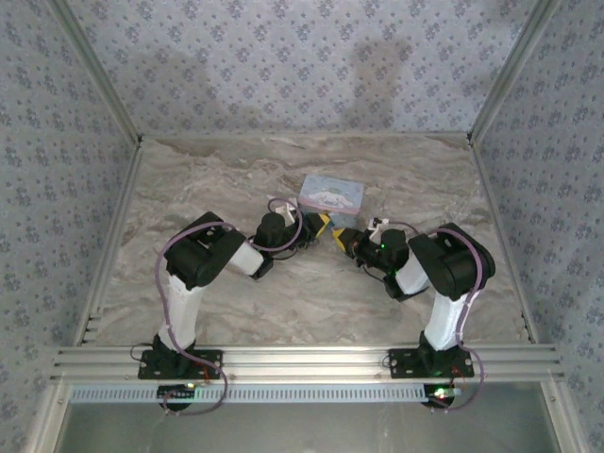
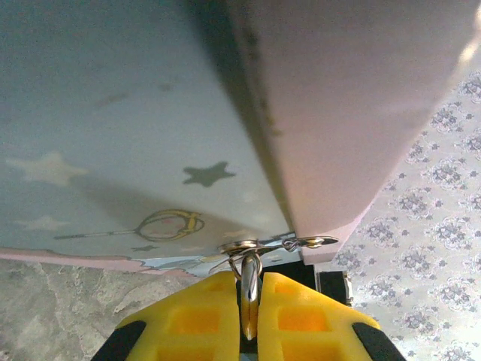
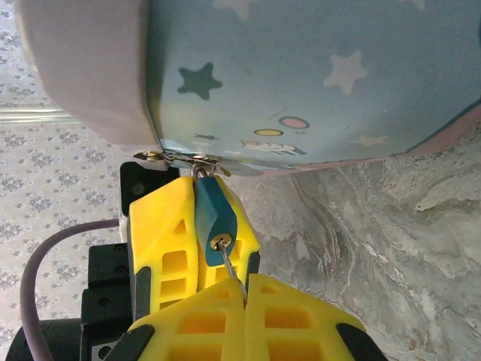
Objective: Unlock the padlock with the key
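The padlock [image 3: 214,214], a small teal body with a brass keyhole, hangs from the metal hasp [image 3: 180,158] of the pale blue tin box [image 3: 316,68]. My left gripper [image 2: 250,282] is shut on the padlock [image 2: 250,297], which shows edge-on between its yellow fingers [image 3: 161,241]. The key [image 3: 231,267] has its thin shank in the keyhole, and its head is hidden inside my right gripper [image 3: 245,289], which is shut on it. From above, the left gripper [image 1: 321,225] and right gripper [image 1: 340,238] meet tip to tip at the box's near side.
The tin box [image 1: 330,195] stands on the marble-patterned table [image 1: 283,293] near its middle. Patterned walls [image 1: 302,57] close in the back and both sides. Bare table surface lies around the box and between the two arms.
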{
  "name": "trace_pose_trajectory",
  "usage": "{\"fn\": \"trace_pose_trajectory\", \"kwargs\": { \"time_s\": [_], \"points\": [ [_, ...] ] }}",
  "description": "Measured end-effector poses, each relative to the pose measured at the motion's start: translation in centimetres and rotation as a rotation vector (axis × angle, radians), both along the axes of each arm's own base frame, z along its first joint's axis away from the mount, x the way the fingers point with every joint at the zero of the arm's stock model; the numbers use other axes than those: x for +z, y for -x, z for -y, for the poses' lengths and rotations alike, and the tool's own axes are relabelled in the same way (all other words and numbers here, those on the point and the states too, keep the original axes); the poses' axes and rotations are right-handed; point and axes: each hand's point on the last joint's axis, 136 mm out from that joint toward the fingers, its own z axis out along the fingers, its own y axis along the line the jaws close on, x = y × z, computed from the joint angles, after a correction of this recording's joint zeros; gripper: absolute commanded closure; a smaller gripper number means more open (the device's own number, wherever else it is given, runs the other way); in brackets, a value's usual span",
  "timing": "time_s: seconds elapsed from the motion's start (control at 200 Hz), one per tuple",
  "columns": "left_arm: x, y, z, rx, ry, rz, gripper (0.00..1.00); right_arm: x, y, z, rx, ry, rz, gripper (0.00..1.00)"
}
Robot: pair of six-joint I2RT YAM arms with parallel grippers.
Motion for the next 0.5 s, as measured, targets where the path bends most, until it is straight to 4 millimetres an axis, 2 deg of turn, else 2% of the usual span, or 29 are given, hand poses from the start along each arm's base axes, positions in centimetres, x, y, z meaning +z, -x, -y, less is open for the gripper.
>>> {"fn": "trace_pose_trajectory", "kwargs": {
  "time_s": [0.5],
  "points": [
    [-0.56, -0.28, -0.24, 0.016, -0.009, -0.008, 1.00, -0.72, -0.48, -0.12, 0.016, -0.047, -0.057, 1.00]
  ]
}}
